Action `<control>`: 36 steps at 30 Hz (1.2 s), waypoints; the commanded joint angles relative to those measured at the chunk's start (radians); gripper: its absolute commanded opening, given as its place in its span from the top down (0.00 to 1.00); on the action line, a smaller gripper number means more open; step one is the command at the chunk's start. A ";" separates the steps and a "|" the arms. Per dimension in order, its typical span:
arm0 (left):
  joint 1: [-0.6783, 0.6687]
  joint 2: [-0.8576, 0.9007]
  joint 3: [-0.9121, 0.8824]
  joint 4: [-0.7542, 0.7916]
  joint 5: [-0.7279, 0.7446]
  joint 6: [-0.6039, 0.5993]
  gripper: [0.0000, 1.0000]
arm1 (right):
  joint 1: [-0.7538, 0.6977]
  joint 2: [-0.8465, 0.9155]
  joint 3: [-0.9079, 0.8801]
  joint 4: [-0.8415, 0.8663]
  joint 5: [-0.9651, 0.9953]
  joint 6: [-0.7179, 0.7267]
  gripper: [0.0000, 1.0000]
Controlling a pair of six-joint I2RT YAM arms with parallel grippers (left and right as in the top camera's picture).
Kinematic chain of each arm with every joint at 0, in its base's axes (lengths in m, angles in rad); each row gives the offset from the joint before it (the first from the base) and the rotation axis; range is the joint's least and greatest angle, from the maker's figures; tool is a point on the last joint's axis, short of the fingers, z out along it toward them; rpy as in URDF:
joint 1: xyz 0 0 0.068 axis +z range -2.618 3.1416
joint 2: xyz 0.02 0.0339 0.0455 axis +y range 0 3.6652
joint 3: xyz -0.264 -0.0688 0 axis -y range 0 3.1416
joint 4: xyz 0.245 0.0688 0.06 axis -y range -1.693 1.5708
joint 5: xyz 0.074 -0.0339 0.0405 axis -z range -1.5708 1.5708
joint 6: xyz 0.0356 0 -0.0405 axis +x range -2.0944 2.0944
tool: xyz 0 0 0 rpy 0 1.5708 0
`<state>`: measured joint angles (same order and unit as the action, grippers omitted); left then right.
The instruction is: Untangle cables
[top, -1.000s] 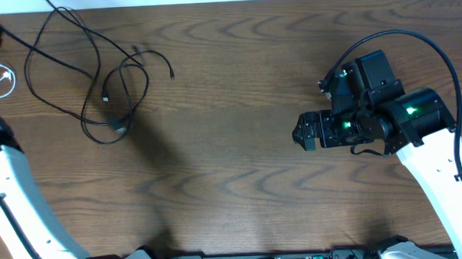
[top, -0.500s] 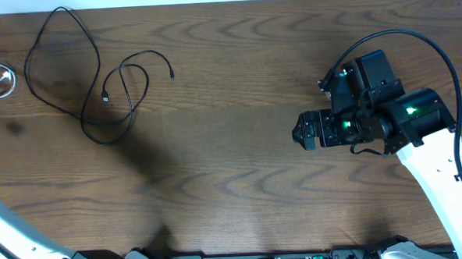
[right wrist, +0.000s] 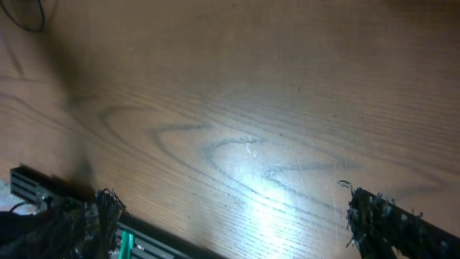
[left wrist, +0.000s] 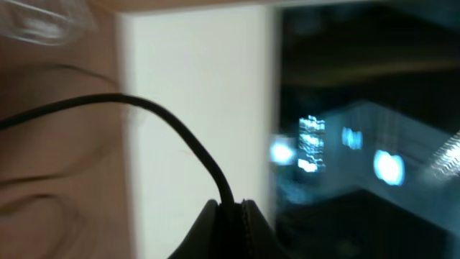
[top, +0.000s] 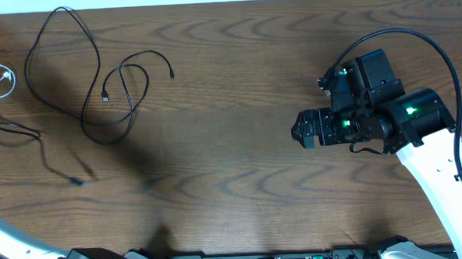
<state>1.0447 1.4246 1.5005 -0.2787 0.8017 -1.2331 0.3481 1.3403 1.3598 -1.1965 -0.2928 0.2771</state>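
Black cable (left wrist: 175,124) runs up from the clamped left gripper (left wrist: 231,216).

the overhead view looks straight down from high on the whole table (top: 239,145). the left wrist view, blurred, looks close past the left gripper (left wrist: 228,216) over the table edge. the right wrist view looks obliquely, low, at tabletop and front rail (right wrist: 43,188), both shared with the overhead view.
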 commanded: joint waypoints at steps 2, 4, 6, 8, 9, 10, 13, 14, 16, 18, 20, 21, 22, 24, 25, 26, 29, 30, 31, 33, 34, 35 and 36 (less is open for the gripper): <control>0.004 -0.007 0.009 -0.231 -0.383 0.386 0.92 | 0.000 0.006 0.004 0.008 -0.005 -0.002 0.01; 0.004 -0.007 0.009 -0.327 -0.558 0.391 0.92 | 0.000 0.009 0.004 0.008 -0.005 -0.002 0.01; 0.004 -0.006 0.009 -0.385 -0.692 0.391 0.92 | 0.000 0.014 0.003 0.008 -0.005 -0.002 0.01; 0.004 -0.003 0.009 -0.414 -0.771 0.393 0.92 | 0.000 0.021 0.002 0.009 -0.004 -0.002 0.01; 0.004 0.000 0.009 -0.419 -0.787 0.404 0.92 | 0.000 0.023 0.002 0.009 -0.003 -0.002 0.01; 0.004 0.006 0.009 -0.420 -0.793 0.425 0.92 | 0.000 0.028 0.000 0.010 -0.001 -0.002 0.01; 0.003 0.033 0.009 -0.420 -0.792 0.496 0.92 | 0.000 0.043 0.000 0.011 -0.002 -0.002 0.01; 0.003 0.047 0.009 -0.420 -0.792 0.524 0.92 | 0.000 0.050 0.000 0.011 -0.002 -0.002 0.01; 0.003 0.079 0.009 -0.423 -0.792 0.579 0.92 | 0.000 0.061 -0.001 0.011 -0.002 -0.002 0.01; 0.003 0.111 0.009 -0.424 -0.793 0.641 0.92 | 0.001 0.072 -0.001 0.010 -0.002 -0.002 0.01; 0.003 0.139 0.009 -0.430 -0.831 0.687 0.92 | 0.001 0.082 -0.001 0.007 -0.002 -0.002 0.01; 0.003 0.148 0.009 -0.441 -0.872 0.687 0.92 | 0.001 0.087 -0.001 0.007 -0.002 -0.002 0.01; 0.003 0.158 0.009 -0.452 -0.936 0.687 0.92 | 0.001 0.092 -0.001 0.006 -0.002 -0.002 0.01; 0.003 0.175 0.009 -0.463 -1.035 0.687 0.92 | 0.001 0.099 -0.001 0.004 -0.002 -0.002 0.01; 0.003 0.187 0.009 -0.467 -1.083 0.689 0.92 | 0.001 0.103 -0.001 0.004 -0.002 -0.002 0.01; 0.003 0.197 0.009 -0.469 -1.106 0.695 0.92 | 0.001 0.106 -0.001 0.005 -0.002 -0.002 0.01; 0.003 0.231 0.009 -0.470 -1.104 0.710 0.92 | 0.001 0.112 -0.001 0.008 -0.002 -0.002 0.01; 0.003 0.243 0.009 -0.470 -1.092 0.710 0.92 | 0.001 0.114 -0.001 0.008 -0.003 -0.001 0.01; 0.003 0.255 0.009 -0.469 -1.075 0.710 0.92 | 0.001 0.117 -0.001 0.008 -0.006 -0.001 0.01; 0.002 0.282 0.009 -0.465 -1.041 0.710 0.92 | 0.002 0.118 -0.001 0.007 -0.006 -0.001 0.01; 0.001 0.297 0.009 -0.463 -1.026 0.720 0.92 | 0.002 0.119 -0.001 0.008 -0.006 -0.001 0.01; -0.003 0.311 0.009 -0.461 -1.019 0.735 0.92 | 0.002 0.119 -0.001 0.008 -0.006 -0.001 0.01; -0.009 0.327 0.009 -0.459 -1.020 0.750 0.93 | 0.002 0.119 -0.001 0.008 -0.006 -0.001 0.01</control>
<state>1.0454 1.7073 1.5002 -0.7372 -0.2302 -0.5343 0.3481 1.4540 1.3598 -1.1885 -0.2928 0.2771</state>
